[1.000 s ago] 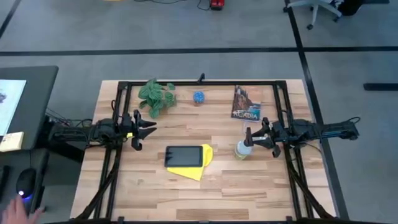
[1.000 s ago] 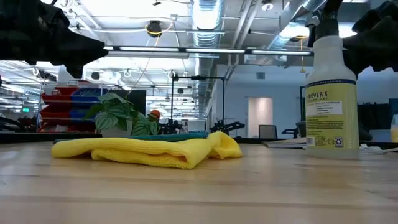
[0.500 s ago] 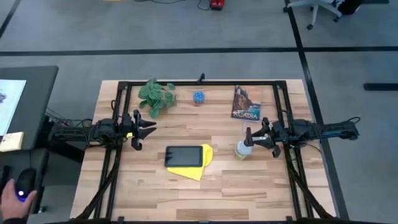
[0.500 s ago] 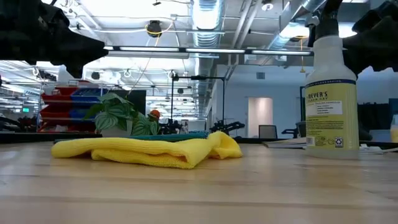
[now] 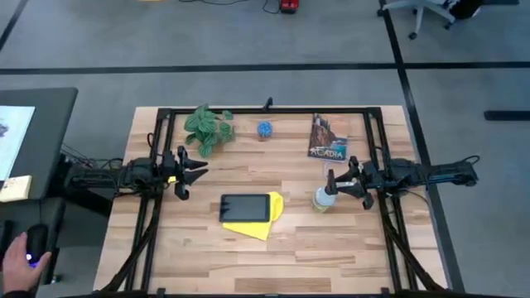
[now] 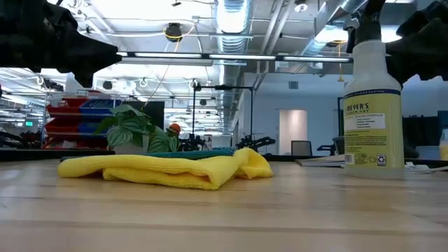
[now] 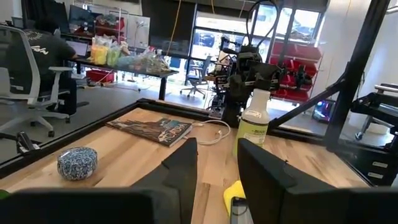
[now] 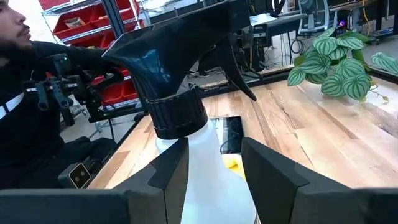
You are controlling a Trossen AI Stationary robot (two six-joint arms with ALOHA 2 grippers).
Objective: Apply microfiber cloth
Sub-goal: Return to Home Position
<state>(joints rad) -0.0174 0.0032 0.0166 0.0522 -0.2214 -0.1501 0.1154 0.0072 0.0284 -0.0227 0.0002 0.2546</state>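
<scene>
High view: 1 microfiber cloth is lying near the middle of the wooden table, partly under the 1 dark tablet — yellow is showing past the tablet's right and front edges. 1 spray bottle is standing just right of the cloth. Along the far side are sitting 1 plant, 1 blue ball and 1 magazine. There are 2 arms. The left gripper is hovering at the table's left side, well apart from the cloth. The right gripper is hanging just beside the bottle, on its right. Off the table, far left, 1 person's hand is resting on a side desk.

Low view: the cloth is lying in low crumpled folds w/ the tablet's thin edge on top. The bottle is standing upright to the right, apart from the cloth. The plant is showing behind.

Left wrist view: the left gripper's 2 fingers are standing apart — released, nothing btwn them. Beyond them are showing a bit of yellow cloth, the bottle, the ball and the magazine. 1 person is sitting in an office chair in the room.

Right wrist view: the right gripper's 2 fingers are parted, not clenched. The bottle's black trigger head is filling the space just ahead. Whether the pads are touching it, can't tell. The tablet, cloth and plant are lying further on.
</scene>
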